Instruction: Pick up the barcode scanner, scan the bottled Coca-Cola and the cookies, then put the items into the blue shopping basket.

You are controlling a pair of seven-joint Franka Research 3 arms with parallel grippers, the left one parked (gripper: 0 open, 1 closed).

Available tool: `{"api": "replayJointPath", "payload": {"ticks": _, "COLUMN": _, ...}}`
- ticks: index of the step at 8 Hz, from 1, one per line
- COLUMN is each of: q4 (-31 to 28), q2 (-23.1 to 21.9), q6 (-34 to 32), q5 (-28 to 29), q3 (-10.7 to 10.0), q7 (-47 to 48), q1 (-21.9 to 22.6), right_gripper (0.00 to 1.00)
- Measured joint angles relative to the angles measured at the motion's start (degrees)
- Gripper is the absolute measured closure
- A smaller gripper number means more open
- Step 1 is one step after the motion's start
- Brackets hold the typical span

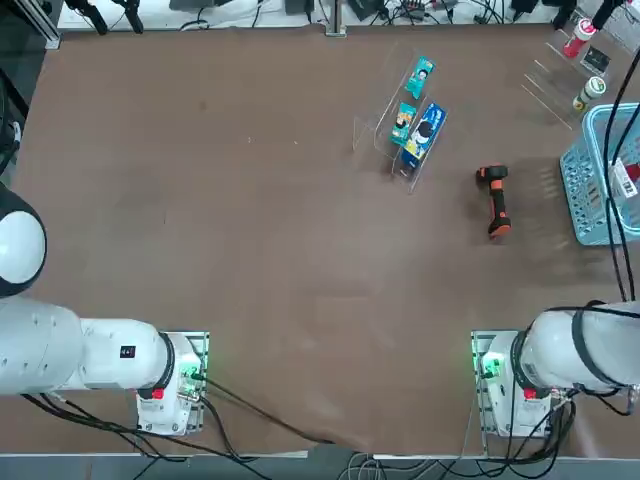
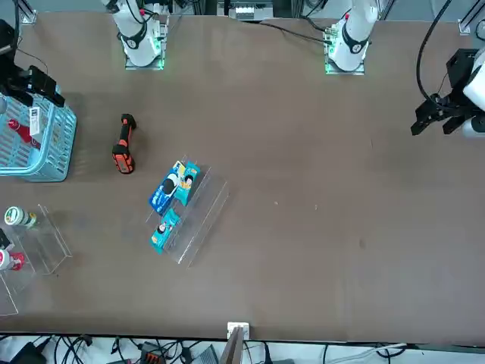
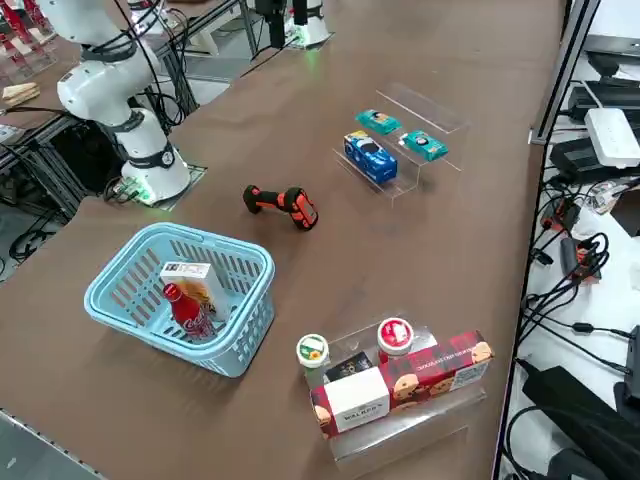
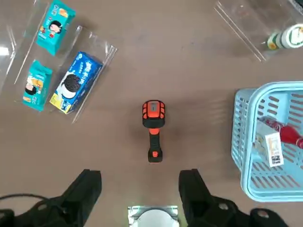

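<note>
My claw (image 4: pixel 139 189) hangs spread wide and empty above the scanner (image 4: pixel 153 129), which lies flat on the bench (image 4: pixel 189 71), handle toward me, head pointing away.

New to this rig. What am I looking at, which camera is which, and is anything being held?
Two robot arms sit side by side at a brown table. There are four cameras: overhead, across the table facing the robot, raised at its right side, and on the working right arm's wrist. The right gripper hangs above the table, fingers open, holding nothing. Below it lies the barcode scanner. The bottled Coca-Cola and the cookies already sit in the blue shopping basket. Clear stands hold a blue packet, teal packets and other goods.
</note>
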Motion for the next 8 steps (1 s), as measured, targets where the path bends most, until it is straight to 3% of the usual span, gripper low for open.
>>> {"api": "replayJointPath", "payload": {"ticks": 1, "q4": 0.0, "q2": -0.2, "q6": -0.1, "q5": 0.0, "q3": -2.0, "q7": 1.1, "q1": 2.3, "right_gripper": 0.00}}
{"api": "replayJointPath", "payload": {"ticks": 2, "q4": -0.1, "q2": -0.5, "q6": -0.2, "q5": 0.0, "q3": -2.3, "q7": 2.9, "q1": 3.4, "right_gripper": 0.00}}
{"api": "replayJointPath", "payload": {"ticks": 8, "q4": -0.2, "q2": -0.1, "q6": 2.3, "q5": -1.1, "q3": -1.1, "q7": 4.3, "q1": 4.9, "right_gripper": 0.00}}
